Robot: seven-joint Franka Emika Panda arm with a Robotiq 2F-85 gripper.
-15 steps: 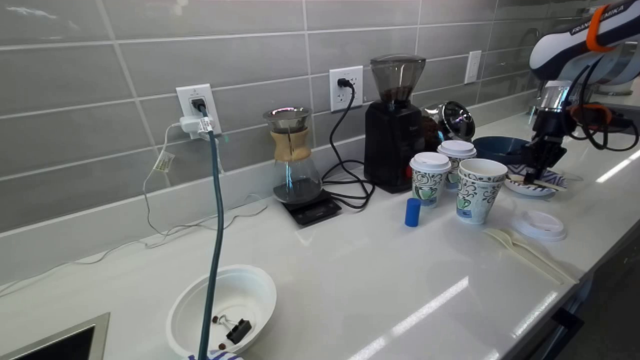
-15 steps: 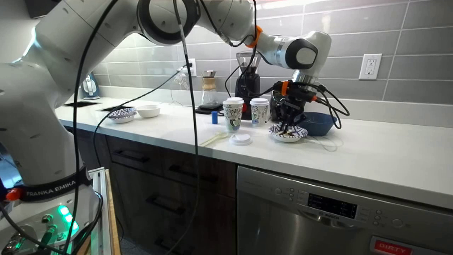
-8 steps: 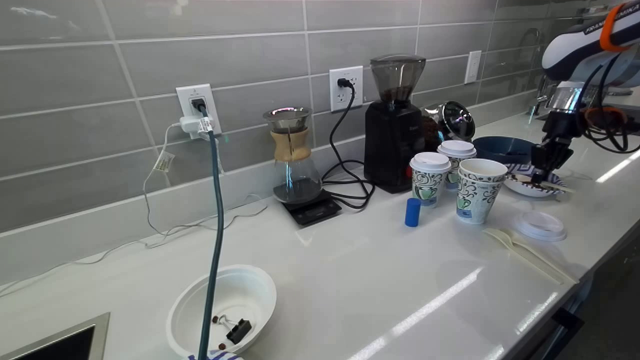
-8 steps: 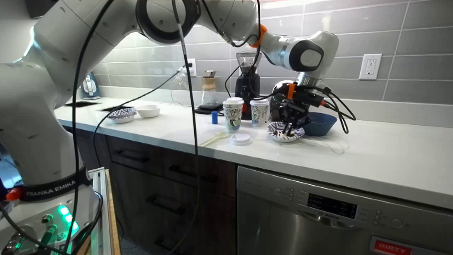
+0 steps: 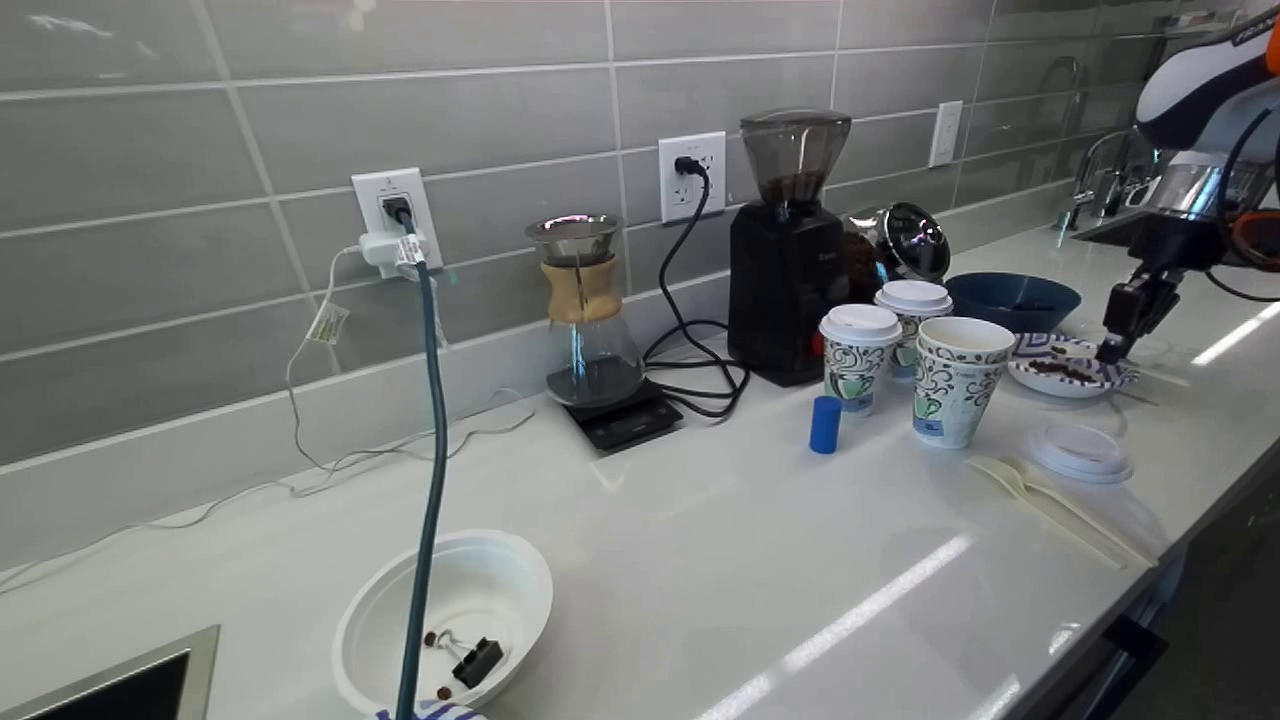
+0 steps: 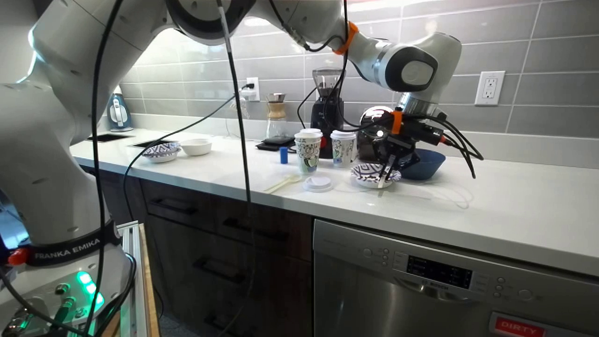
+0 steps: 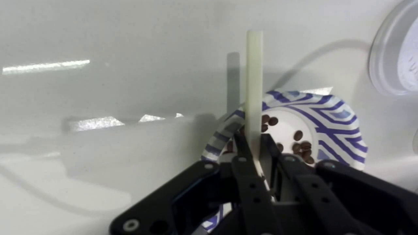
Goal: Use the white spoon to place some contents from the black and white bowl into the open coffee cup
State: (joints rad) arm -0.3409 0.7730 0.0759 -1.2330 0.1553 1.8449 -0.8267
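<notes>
The purple and white bowl [image 5: 1062, 388] holds dark coffee beans. It also shows in an exterior view [image 6: 361, 175] and in the wrist view [image 7: 344, 130], where beans [image 7: 297, 135] lie on its white floor. My gripper [image 5: 1110, 350] is at the bowl's rim, pointing down, and is shut on the white spoon's handle. The handle [image 7: 254, 71] sticks out past the rim over the counter in the wrist view. The spoon's scoop end is hidden by the fingers there. The open coffee cup [image 5: 960, 390] stands upright beside the bowl and also in an exterior view [image 6: 308, 154].
The dark blue bowl [image 5: 1015, 300] stands behind the patterned bowl. Lidded cups [image 5: 860, 350] stand beside the open cup. A loose lid [image 5: 1080, 452], pale utensils [image 5: 1060, 510] and a blue cylinder [image 5: 825, 425] lie nearby. The black grinder [image 5: 785, 290] stands at the wall.
My gripper has moved to the right in both exterior views with the spoon, from over the bowl's middle to its edge. The bowl has shifted slightly. More beans show now.
</notes>
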